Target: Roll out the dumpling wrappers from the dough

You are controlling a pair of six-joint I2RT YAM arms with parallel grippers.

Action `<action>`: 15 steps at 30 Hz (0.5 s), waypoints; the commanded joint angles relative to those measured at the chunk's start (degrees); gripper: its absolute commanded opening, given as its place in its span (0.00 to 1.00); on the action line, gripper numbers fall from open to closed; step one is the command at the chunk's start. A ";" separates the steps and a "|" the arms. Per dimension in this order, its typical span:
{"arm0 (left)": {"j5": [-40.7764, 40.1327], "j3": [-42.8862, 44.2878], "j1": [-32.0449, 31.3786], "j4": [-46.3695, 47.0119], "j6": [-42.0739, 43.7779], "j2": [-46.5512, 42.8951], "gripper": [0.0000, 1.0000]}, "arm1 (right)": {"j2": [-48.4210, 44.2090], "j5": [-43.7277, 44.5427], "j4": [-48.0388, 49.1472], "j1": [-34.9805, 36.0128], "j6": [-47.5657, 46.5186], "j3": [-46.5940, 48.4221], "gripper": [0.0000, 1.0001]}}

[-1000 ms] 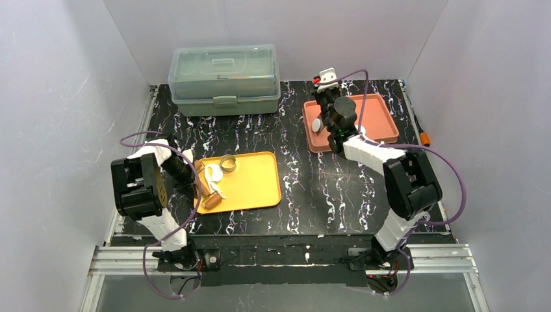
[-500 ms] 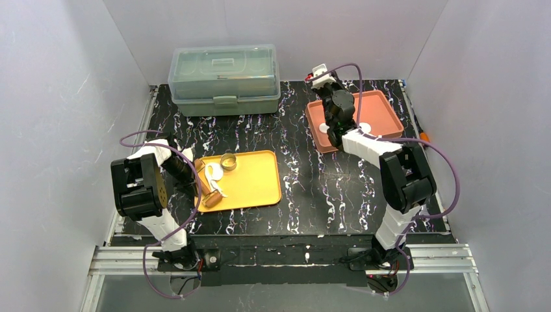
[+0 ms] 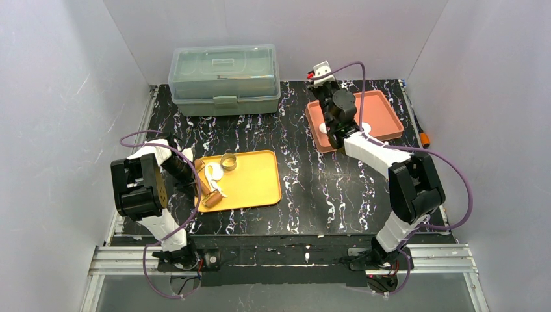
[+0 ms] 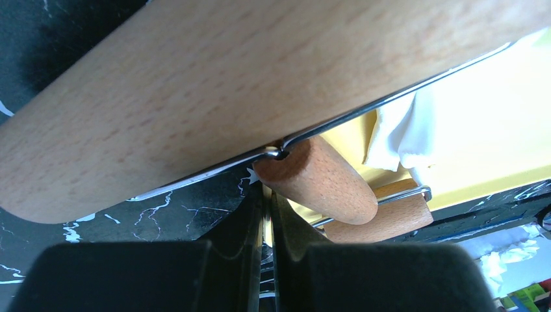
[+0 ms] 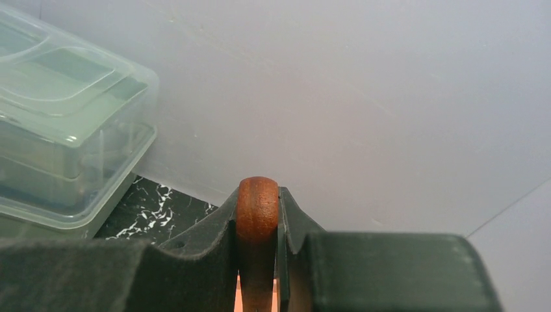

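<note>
Left gripper (image 4: 266,211): jaws drawn together on the wire frame of the pale wooden two-roller rolling pin (image 4: 195,97), which sits at the tray's left edge, apparently ready to roll.
Yellow rectangular plastic tray (image 3: 256,182): holds the soft white dough (image 3: 213,173), just beside the pin, and a small round metal ring (image 3: 228,161).
Right gripper (image 5: 258,195): holding a reddish-brown wooden rod up above the terracotta-red rectangular tray (image 3: 383,114).
Red tray contents: two thin round white dumpling wrappers (image 3: 365,127).
Translucent green lidded plastic box (image 3: 224,71): lid on, contents unclear.

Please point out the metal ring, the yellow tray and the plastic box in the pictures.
metal ring (image 3: 228,166), top view, its near wall
yellow tray (image 3: 256,185), top view, bare floor right of the ring
plastic box (image 3: 224,68), top view, middle of its lid
</note>
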 commanded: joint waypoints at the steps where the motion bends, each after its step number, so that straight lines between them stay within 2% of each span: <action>1: 0.66 -0.37 0.32 7.26 0.68 -0.10 0.00 | -0.23 -1.97 3.05 -0.17 2.65 1.48 0.01; 15: 0.84 -0.26 0.32 7.35 0.72 0.61 0.00 | 1.48 -0.38 1.90 2.80 5.28 1.57 0.01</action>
